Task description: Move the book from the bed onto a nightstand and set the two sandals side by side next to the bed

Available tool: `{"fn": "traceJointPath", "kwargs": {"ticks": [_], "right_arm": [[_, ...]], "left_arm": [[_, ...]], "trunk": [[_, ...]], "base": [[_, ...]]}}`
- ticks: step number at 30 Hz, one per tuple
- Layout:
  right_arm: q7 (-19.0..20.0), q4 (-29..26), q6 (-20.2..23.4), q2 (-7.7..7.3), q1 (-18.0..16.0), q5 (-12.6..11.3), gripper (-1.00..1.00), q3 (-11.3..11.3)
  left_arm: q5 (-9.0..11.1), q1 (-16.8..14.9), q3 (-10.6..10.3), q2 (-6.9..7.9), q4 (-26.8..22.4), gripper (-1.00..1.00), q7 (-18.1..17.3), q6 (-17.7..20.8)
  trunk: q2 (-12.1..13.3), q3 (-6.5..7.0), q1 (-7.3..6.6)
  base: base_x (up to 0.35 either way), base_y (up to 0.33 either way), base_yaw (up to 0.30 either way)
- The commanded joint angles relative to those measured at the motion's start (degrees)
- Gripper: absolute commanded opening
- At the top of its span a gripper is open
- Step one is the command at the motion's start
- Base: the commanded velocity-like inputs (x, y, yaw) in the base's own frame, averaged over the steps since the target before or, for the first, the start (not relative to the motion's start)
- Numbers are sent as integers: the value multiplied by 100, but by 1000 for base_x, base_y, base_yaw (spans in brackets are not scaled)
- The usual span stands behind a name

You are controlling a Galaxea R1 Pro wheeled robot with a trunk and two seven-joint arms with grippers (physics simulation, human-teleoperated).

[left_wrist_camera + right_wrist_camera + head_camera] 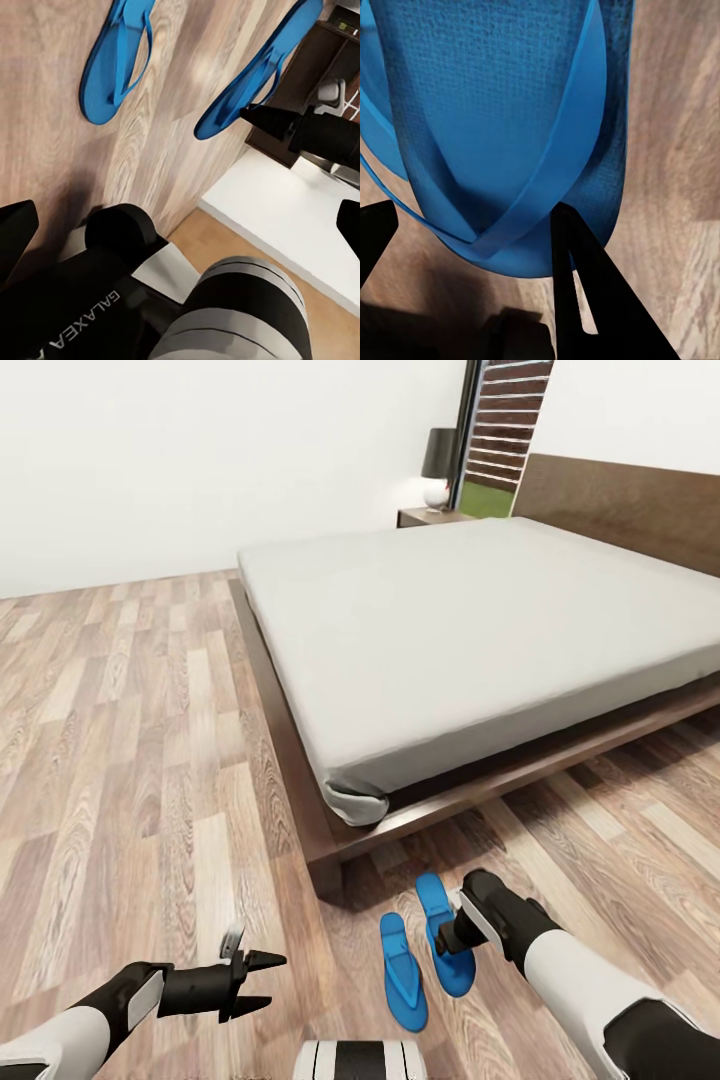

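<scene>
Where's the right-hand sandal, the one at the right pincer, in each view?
Head: right-hand sandal low centre, off the bed corner, beside its pair.
Left wrist: the sandal nearer the dark bed frame.
Right wrist: close up, sole and straps between the fingers.
Shared landmark: the right pincer, black fingers at this sandal.

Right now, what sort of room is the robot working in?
Most likely a bedroom: a low platform bed with a bare grey mattress, a nightstand carrying a lamp beside it, and wood-plank floor.
</scene>
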Motion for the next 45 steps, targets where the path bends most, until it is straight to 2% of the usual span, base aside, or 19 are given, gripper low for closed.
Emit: {"fn": "traceJointPath", "kwargs": {"ticks": [1,14,33,45], "right_arm": [[10,-8,20,-8,-6,-23,-100,43],[-15,-8,20,-14,-70,-25,-100,36],[-113,-8,20,-3,-369,-27,-100,34],[-251,-2,34,161,-585,-14,-100,34]], "left_arm": [[9,-2,5,1,-3,100,-11,48],[9,-2,1,1,-10,100,-11,42],[9,-2,1,-1,-10,100,-11,42],[9,-2,3,8,-10,100,-18,42]], "trunk": [[-3,-27,1],[-21,-315,35],[-46,-736,84],[-62,-1002,115]], "base": [[0,0,0],[0,0,0],[0,0,0],[0,0,0]]}}
